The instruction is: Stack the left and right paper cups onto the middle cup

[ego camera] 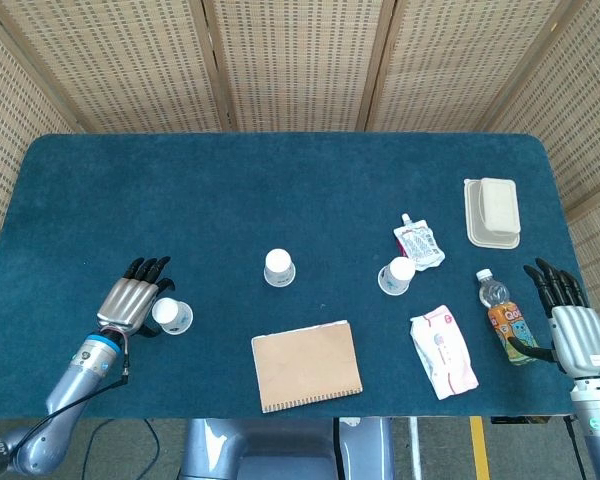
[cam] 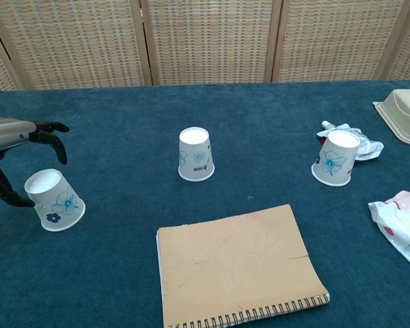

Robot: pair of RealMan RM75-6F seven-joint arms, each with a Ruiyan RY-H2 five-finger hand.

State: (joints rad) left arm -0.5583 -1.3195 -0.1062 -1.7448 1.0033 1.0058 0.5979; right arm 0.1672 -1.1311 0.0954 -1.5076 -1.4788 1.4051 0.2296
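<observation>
A dark blue tabletop point(ego camera: 280, 190) fills the scene; behind it stand woven rattan screen panels point(ego camera: 290, 60) in wooden frames.
</observation>
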